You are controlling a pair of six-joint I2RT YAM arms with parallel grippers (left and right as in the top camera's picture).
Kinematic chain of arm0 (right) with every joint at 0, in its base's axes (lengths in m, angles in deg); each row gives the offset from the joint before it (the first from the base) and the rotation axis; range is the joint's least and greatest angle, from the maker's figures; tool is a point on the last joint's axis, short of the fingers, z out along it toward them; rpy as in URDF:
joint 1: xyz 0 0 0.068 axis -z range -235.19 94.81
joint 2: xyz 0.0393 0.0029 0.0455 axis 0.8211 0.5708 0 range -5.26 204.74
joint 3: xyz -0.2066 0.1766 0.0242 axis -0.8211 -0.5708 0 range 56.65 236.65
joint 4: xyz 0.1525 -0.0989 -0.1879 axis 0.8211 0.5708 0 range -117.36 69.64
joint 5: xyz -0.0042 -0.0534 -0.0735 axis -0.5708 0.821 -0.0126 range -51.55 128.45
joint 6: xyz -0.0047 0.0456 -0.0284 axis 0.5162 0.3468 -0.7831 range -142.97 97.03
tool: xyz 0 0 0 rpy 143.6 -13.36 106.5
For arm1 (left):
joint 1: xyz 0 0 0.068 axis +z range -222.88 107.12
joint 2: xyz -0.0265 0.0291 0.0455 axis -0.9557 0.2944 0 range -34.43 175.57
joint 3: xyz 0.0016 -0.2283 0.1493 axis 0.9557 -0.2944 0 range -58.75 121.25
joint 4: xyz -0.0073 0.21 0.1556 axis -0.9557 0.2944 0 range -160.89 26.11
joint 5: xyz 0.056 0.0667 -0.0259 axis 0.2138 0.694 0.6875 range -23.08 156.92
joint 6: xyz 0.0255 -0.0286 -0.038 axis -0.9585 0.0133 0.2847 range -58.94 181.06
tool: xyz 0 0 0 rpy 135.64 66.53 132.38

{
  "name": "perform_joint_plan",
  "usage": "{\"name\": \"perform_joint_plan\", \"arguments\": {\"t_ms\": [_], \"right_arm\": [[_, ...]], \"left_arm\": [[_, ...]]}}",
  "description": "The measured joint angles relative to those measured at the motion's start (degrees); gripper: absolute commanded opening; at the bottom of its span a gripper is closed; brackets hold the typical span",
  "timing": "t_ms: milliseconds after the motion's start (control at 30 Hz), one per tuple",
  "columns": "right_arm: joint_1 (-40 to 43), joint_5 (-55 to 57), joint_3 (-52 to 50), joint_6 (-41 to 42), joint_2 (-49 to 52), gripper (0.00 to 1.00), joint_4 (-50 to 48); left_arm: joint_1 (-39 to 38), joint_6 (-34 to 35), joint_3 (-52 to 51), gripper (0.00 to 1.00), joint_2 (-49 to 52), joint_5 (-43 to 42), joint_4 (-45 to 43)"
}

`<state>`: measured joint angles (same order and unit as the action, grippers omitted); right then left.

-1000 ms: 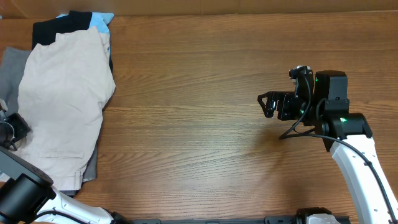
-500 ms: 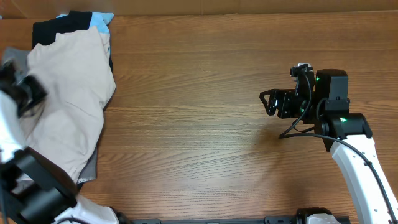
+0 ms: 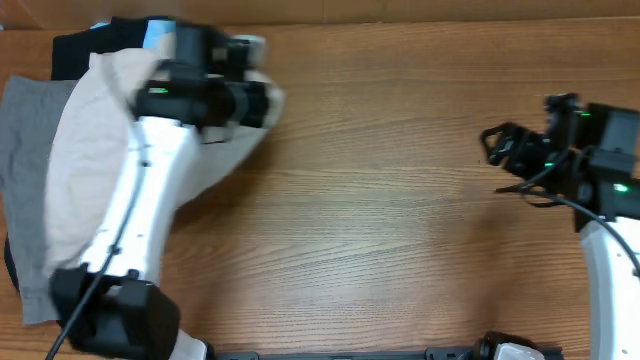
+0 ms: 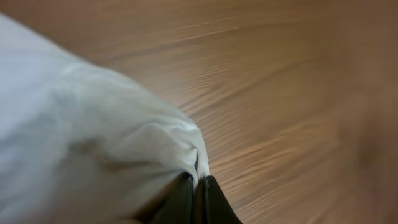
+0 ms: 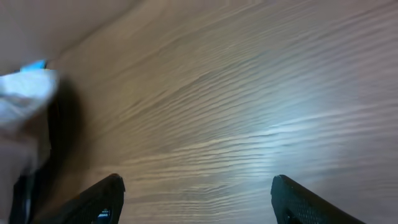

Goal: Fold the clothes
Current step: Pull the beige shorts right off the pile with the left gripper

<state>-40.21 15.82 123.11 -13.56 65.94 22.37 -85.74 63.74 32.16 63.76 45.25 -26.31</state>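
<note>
The pale beige shorts [image 3: 85, 170] lie at the left of the table, one edge pulled up and to the right. My left gripper [image 3: 262, 103] is shut on that edge; in the left wrist view the closed fingers [image 4: 198, 183] pinch the cream fabric [image 4: 93, 143] high above the wood. My right gripper [image 3: 497, 148] is open and empty over bare table at the right; its two fingers [image 5: 196, 190] stand wide apart in the right wrist view.
Grey shorts [image 3: 25, 150] lie under the beige ones at the far left. A black and light-blue garment [image 3: 80, 40] lies at the back left; it shows blurred in the right wrist view [image 5: 28, 93]. Bare wooden tabletop [image 3: 380, 200] spans the middle.
My left arm swung from the far left up and across to the right, dragging the beige shorts' edge with it. My right arm moved back to the right.
</note>
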Motion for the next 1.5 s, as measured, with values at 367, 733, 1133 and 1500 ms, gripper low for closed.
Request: {"name": "perform_joint_plan", "arguments": {"t_ms": [367,733,1133,1500], "right_arm": [[12.83,-0.50,1.81,-1.60,-0.13,0.85,3.69],[17.73,-0.57,1.81,-3.63,-0.13,0.90,2.78],[20.26,-5.38,1.81,-6.16,-0.13,0.91,2.73],[9.77,-7.28,1.25,-11.43,-0.09,0.88,16.48]], "left_arm": [[-23.54,2.64,0.04,0.04,16.17,-1.88,-17.22],[-31.85,3.91,0.22,0.05,20.98,-1.97,-27.87],[-33.05,4.87,10.73,1.00,20.98,-3.26,-14.34],[-5.46,2.80,40.02,1.00,16.74,-2.84,18.38]]}}
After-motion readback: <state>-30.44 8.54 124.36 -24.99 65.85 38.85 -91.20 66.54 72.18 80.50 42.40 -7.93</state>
